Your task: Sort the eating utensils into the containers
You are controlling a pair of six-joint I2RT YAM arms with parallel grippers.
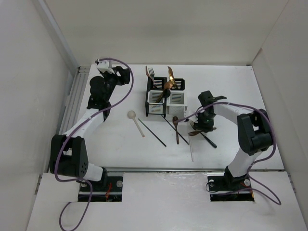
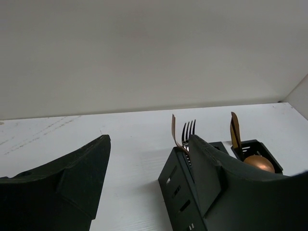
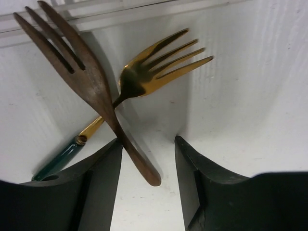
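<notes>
The two joined containers [image 1: 166, 98] stand at the back middle and hold a silver fork [image 2: 189, 129] and copper spoons [image 2: 259, 163]. On the table lie a cream spoon [image 1: 135, 121], black chopsticks [image 1: 152, 132], a brown wooden spoon [image 1: 176, 127] and a white chopstick [image 1: 191, 150]. My right gripper [image 3: 147, 168] is open and points down over a brown wooden fork [image 3: 91, 82]. The fork's handle end lies between the fingers, close to the left one. It crosses a gold fork [image 3: 154, 67] that has a teal handle. My left gripper [image 2: 149, 168] is open and empty, left of the containers [image 2: 179, 188].
White walls enclose the table on three sides. A slotted rail [image 1: 76, 98] runs along the left edge. Purple cables [image 1: 126, 94] loop over both arms. The right arm's elbow [image 1: 254, 132] hangs over the table's right side.
</notes>
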